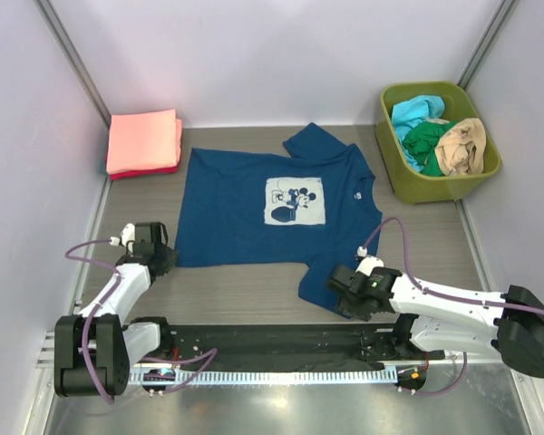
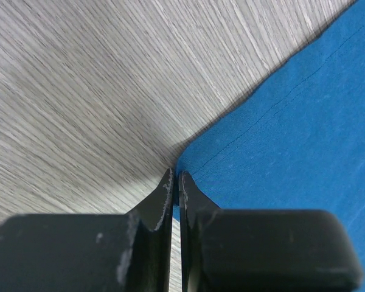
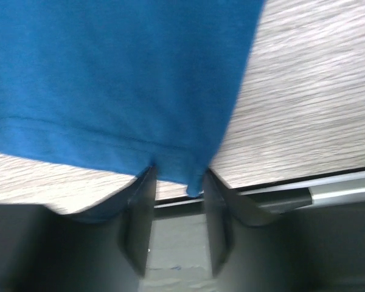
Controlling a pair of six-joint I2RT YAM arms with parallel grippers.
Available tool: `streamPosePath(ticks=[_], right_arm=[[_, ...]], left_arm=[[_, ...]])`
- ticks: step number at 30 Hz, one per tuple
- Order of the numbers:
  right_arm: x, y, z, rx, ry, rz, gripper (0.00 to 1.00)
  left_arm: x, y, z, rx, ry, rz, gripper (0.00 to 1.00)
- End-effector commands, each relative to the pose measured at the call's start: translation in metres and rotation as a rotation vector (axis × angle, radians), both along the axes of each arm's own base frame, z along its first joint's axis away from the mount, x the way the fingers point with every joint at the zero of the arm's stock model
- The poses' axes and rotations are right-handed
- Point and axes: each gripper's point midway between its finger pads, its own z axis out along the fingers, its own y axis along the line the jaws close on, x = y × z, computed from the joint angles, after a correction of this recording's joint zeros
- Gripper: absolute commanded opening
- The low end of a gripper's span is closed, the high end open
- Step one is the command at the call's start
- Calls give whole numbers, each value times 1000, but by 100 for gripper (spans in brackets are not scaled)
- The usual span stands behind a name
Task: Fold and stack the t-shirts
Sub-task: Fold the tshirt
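A: What is held by the left claw?

B: The hem corner of the tee is pinched right at its tips. The jaws are shut on the cloth, and the rest of the tee is spread ahead of the claw and to its right.

A: And the right claw?

B: Its jaws are parted. The sleeve edge is seen between the fingers, not yet clamped; the body of the tee lies ahead of it.

A: How is the fold best done?

B: The sleeve should be clamped first, deep enough that the hem cannot slip. Both corners are then best lifted together, kept level, and carried away from the claws over the print, so that no slack is dragged and the edges are laid square.
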Motion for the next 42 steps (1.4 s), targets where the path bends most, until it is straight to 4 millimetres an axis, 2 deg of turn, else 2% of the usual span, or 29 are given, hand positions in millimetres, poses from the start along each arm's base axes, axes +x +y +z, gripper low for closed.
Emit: streamPosePath(ticks=[1, 2, 3, 4, 5, 8, 10, 11, 13, 14, 16, 17, 20, 21, 23, 24, 25, 27, 28, 29, 31, 32, 34, 35, 36, 38, 40, 41, 42], right_arm=[[9, -5, -2, -9, -57, -64, 35], [9, -5, -2, -10, -56, -64, 28], [9, -4, -1, -4, -61, -63, 12], [10, -4, 0, -1, -67, -62, 4], [11, -4, 2, 5, -74, -63, 1], [17, -1, 19, 40, -118, -69, 1], [20, -5, 35, 51, -148, -90, 1], [28, -3, 51, 68, -192, -99, 1], [30, -8, 67, 62, -218, -106, 1], [38, -4, 86, 91, -268, -109, 1], [46, -3, 103, 91, -309, -103, 1], [53, 2, 120, 101, -344, -93, 1], [77, 1, 148, 40, -438, -87, 1], [94, 0, 162, -22, -472, -67, 1], [118, 1, 185, -55, -515, -67, 1], [135, -13, 184, -129, -502, -66, 1], [149, -6, 189, -95, -510, -57, 1], [174, -11, 197, -76, -522, -73, 1], [194, -18, 196, -85, -520, -74, 1], [206, -20, 205, -85, -539, -83, 1], [232, -28, 198, -131, -512, -81, 1], [244, -25, 204, -121, -517, -78, 1], [261, -28, 203, -121, -512, -78, 1], [276, -30, 199, -130, -495, -76, 1], [283, -32, 198, -134, -494, -78, 1], [302, -38, 197, -152, -493, -87, 1], [316, -42, 195, -161, -487, -93, 1], [324, -44, 202, -156, -503, -102, 1], [333, -49, 192, -165, -479, -103, 1]], left_arm=[[9, 4, 9, 12, -57, 3, 3], [8, 4, 8, 11, -54, 2, 3], [8, 3, 9, 9, -57, 0, 2], [8, 2, 9, 6, -56, -1, 1], [8, 0, 10, -4, -61, -8, 0], [8, -7, 23, -34, -89, -33, 0], [5, -9, 41, -47, -126, -35, 0], [6, -9, 55, -46, -155, -37, 0], [-2, -9, 68, -39, -163, -33, 0], [-1, -8, 88, -32, -227, -34, 0], [-7, -6, 99, -21, -242, -30, 0], [-8, -6, 107, -19, -262, -33, 0], [-4, -7, 122, -14, -285, -42, 0], [-1, -6, 120, -11, -264, -46, 0], [8, -7, 129, -8, -264, -63, 0], [13, -7, 126, -8, -239, -67, 0], [20, -7, 134, -7, -252, -69, 0], [30, -6, 138, 1, -259, -78, 0], [37, -5, 132, 1, -235, -76, 0], [46, -4, 143, 12, -255, -76, 0], [59, 0, 137, 24, -218, -69, 0], [67, 1, 142, 27, -228, -69, 0], [82, 2, 145, 30, -242, -66, 0], [88, 2, 134, 27, -205, -66, 0], [98, 4, 141, 29, -220, -64, 0], [113, 4, 129, 29, -188, -66, 0], [127, 7, 130, 33, -184, -63, 0], [132, 8, 128, 34, -177, -64, 0], [138, 9, 115, 29, -142, -66, 0]])
